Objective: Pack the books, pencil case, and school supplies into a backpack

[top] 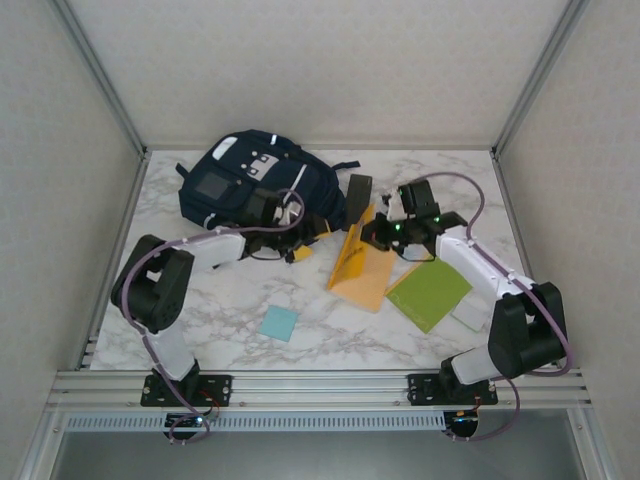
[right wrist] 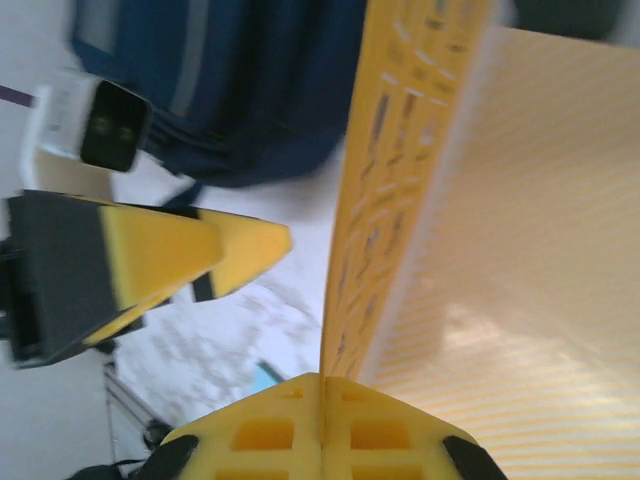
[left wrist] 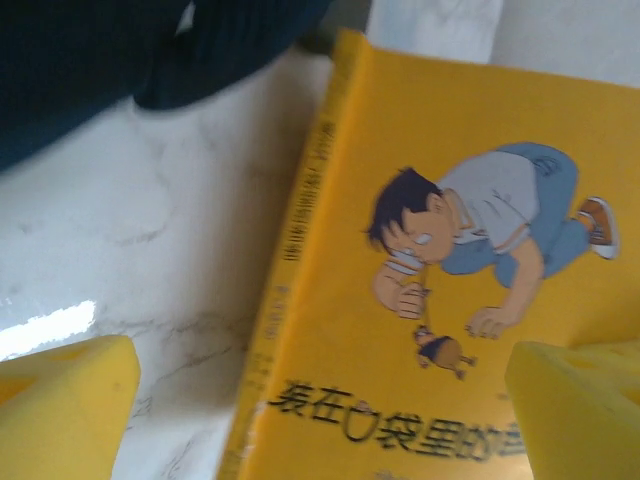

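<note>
The orange-yellow book [top: 362, 268] lies mid-table with its cover raised on edge. My right gripper [top: 377, 234] is shut on that cover's edge [right wrist: 322, 392], and striped inner pages [right wrist: 520, 250] show beside it. Left of the book, my left gripper [top: 310, 243] stands open; its fingers [left wrist: 60, 410] straddle the cartoon cover [left wrist: 440, 300] without touching it. The lime green book [top: 430, 293] lies flat to the right. The navy backpack [top: 255, 182] sits at the back left, the dark pencil case [top: 357, 193] just right of it. A light-blue pad [top: 280, 322] lies near the front.
A pale clear packet [top: 467, 315] lies off the green book's right corner. Frame posts and walls close in the marble table [top: 200, 330]. The left gripper's yellow finger [right wrist: 200, 250] shows close beside the raised cover in the right wrist view.
</note>
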You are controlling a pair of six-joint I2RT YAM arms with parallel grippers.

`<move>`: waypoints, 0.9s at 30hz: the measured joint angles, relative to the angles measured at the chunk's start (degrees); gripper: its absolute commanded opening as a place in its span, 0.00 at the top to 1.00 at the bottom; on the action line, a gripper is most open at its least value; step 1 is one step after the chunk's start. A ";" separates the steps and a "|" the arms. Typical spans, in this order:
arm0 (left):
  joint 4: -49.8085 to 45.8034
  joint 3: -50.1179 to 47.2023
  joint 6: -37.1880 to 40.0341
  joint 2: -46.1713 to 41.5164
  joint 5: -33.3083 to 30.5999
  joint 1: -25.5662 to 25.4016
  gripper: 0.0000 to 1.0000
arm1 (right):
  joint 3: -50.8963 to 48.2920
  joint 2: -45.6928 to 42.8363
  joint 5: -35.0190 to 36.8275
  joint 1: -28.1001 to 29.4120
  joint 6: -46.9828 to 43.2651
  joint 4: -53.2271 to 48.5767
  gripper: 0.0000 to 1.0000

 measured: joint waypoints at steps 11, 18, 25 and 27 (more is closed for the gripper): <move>-0.28 2.51 -1.95 -3.32 -1.46 9.44 0.03 | 18.14 12.04 -7.08 0.57 1.92 0.50 1.00; 4.22 1.62 -4.83 -1.01 -0.96 11.78 0.03 | 29.27 23.19 -11.67 4.92 3.78 3.93 1.00; 8.00 -1.44 -7.76 2.43 0.59 11.72 0.03 | 26.80 24.61 -14.60 5.84 4.52 9.66 1.00; 8.48 -1.77 -8.20 3.10 1.01 11.72 0.03 | 23.47 24.33 -14.36 5.53 3.72 11.21 1.00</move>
